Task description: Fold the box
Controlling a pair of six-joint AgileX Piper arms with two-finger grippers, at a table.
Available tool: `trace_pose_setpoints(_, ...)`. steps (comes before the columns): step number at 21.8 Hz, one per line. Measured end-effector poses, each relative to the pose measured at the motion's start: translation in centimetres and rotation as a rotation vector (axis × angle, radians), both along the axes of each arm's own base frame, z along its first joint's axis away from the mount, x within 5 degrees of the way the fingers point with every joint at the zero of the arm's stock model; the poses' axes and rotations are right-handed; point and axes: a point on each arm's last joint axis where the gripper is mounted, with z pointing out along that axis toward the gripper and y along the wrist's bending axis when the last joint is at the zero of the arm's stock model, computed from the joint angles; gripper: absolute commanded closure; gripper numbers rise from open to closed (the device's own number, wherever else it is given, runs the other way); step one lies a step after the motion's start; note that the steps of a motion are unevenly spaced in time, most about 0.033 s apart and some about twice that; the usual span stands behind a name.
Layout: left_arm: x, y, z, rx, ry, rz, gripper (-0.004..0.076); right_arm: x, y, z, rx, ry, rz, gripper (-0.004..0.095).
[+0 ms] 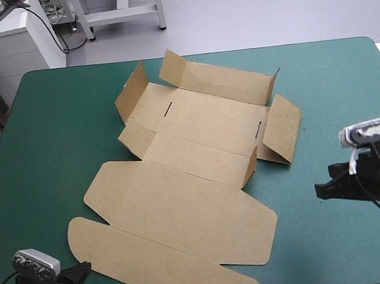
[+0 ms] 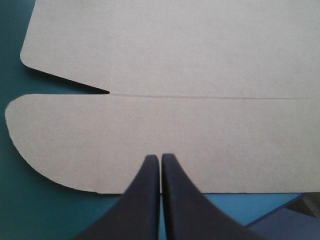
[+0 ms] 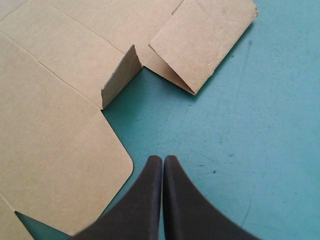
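two fingers pressed together, the left gripper [image 2: 160, 157] is hovering at the rounded near flap of the box [image 1: 180, 182], which is lying on the cover [image 1: 58, 139], lid flat, far walls partly raised; the right gripper [image 3: 163, 159], fingers also together, is hovering just beside its right edge.

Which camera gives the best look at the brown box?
The high view: the whole box shows there, lid flat, far walls partly raised. The left wrist view shows only the rounded lid flap, its crease and part of the lid panel beyond; the right wrist view, one lid corner, two raised side flaps and part of the inner panels.
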Motion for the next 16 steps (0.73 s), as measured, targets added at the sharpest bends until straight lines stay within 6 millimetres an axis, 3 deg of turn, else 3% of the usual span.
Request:
trace_pose_setpoints(5,0.0,0.0,0.0,0.001,0.003,0.0,0.0732,6.1,1.4,0.5,-0.015,0.136,0.079,0.0903)
trace_pose_setpoints(9,0.0,0.0,0.0,0.001,0.003,0.0,0.0732,9.5,2.7,0.9,-0.01,0.175,0.099,0.0903)
trace_pose_setpoints(13,0.0,0.0,0.0,0.001,0.003,0.0,0.0732,13.9,3.8,2.4,0.102,0.197,0.01,0.0903)
trace_pose_setpoints(16,0.0,0.0,0.0,0.001,0.003,0.0,0.0732,15.8,4.5,1.7,0.181,0.263,-0.046,0.0902)
